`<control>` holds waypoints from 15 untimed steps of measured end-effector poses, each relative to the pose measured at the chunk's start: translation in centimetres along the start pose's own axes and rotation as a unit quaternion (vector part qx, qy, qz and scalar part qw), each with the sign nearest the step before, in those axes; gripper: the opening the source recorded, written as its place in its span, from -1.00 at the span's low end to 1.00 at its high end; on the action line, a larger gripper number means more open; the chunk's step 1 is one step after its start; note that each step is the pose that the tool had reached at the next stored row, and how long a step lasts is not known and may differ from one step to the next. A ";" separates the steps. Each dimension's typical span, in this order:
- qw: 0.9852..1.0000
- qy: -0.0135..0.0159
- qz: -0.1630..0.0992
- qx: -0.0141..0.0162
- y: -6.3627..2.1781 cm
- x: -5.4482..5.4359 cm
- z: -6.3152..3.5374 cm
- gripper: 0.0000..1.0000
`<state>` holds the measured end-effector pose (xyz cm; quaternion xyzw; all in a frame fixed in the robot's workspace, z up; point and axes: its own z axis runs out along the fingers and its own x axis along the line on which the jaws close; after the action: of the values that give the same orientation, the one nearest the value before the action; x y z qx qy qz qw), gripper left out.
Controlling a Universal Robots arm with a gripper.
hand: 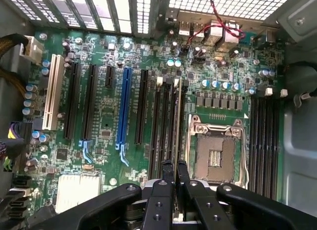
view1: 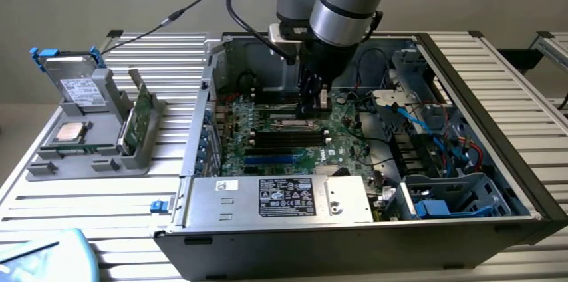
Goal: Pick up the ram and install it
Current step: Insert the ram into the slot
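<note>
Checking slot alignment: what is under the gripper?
The ram, edge-on in the gripper, over black memory slots beside the empty CPU socket. The slot directly beneath the ram is covered.

psu [view1: 279,199], cables [view1: 417,122] flank board [hand: 106,126]; memory slots [hand: 263,141] open.

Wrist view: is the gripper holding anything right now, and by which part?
The slim green ram stick, seen edge-on, appears clamped along its upper edge between the gripper's fingers.
</note>
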<state>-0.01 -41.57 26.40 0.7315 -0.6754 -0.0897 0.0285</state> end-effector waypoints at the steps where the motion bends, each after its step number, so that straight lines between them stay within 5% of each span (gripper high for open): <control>1: 1.000 0.001 0.000 0.000 -0.02 0.0 0.10 -0.73; 11: 1.000 0.012 0.001 -0.001 -0.16 0.1 1.31 -0.73; 15: 1.000 0.020 -0.002 -0.002 -0.04 0.1 1.66 -0.73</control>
<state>-0.24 -41.58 24.75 0.7341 -0.6733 -0.0761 0.0436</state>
